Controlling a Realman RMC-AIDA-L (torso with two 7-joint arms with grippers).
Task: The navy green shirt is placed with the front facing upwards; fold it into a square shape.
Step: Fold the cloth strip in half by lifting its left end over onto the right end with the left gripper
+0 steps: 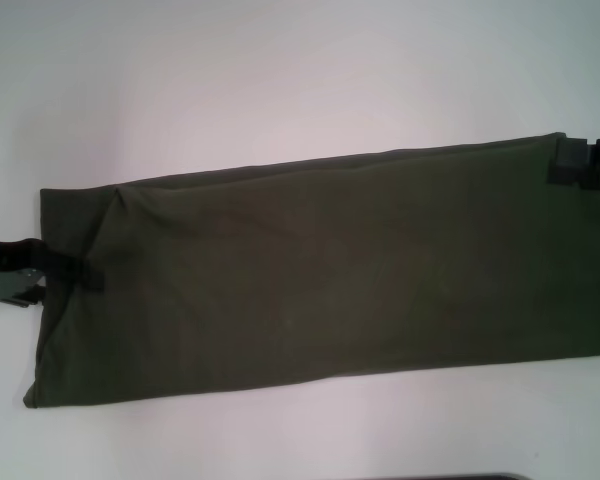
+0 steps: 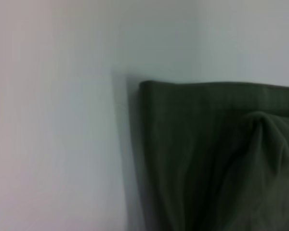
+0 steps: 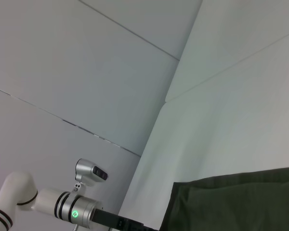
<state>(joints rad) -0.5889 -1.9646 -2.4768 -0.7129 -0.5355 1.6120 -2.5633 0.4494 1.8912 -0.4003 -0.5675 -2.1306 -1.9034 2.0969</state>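
The navy green shirt (image 1: pixel 320 280) lies on the white table (image 1: pixel 280 80) as a long folded band, plain cloth facing up, no lettering showing. My left gripper (image 1: pixel 80 273) sits at the middle of the band's left end, open at that edge with one finger lying on top of the cloth; a small pucker rises just beyond it. At the band's far right corner, my right gripper (image 1: pixel 572 162) is open above the cloth. The left wrist view shows a folded corner of the shirt (image 2: pixel 207 159) with a ridge. In the right wrist view the shirt (image 3: pixel 236 204) lies flat.
White table surface surrounds the band on the far and near sides. The shirt's right end runs past the head view's right border. My left arm (image 3: pixel 48 204), white with a green light, shows far off in the right wrist view, in front of pale wall panels (image 3: pixel 86 72).
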